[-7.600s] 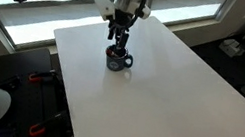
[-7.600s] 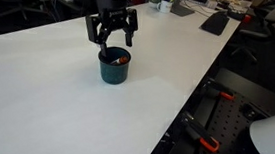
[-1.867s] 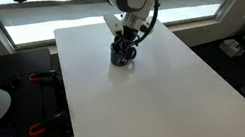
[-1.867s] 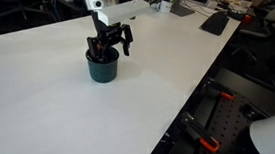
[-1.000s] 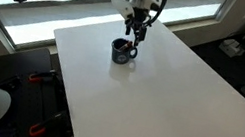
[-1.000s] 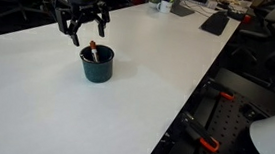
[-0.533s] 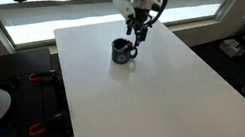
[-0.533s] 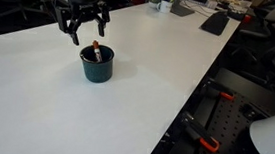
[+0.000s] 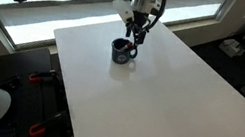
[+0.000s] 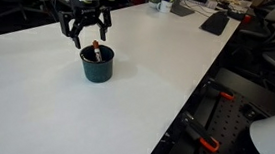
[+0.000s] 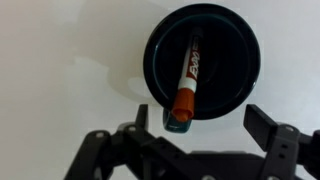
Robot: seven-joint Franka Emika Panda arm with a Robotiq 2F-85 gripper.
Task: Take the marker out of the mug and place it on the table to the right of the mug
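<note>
The dark navy mug (image 9: pixel 121 50) (image 10: pixel 97 65) stands on the white table (image 9: pixel 158 95) (image 10: pixel 34 108). The red-orange marker (image 10: pixel 95 51) (image 11: pixel 187 80) leans inside it, its end poking above the rim. In the wrist view the mug (image 11: pixel 225 45) is seen from above with the marker lying across its opening. My gripper (image 9: pixel 137 33) (image 10: pixel 84 34) (image 11: pixel 190 135) hovers open and empty just above and beside the mug, not touching the marker.
A window ledge (image 9: pixel 39 23) runs behind the table. Desks with a keyboard (image 10: pixel 215 22) and clutter lie beyond the far edge. The robot base (image 10: pixel 273 139) and floor cables sit off the table's side. White tabletop spreads round the mug.
Earlier the gripper was down at the mug's rim; it has risen and shifted aside, empty. The marker stays in the mug. Over the last second almost nothing moves.
</note>
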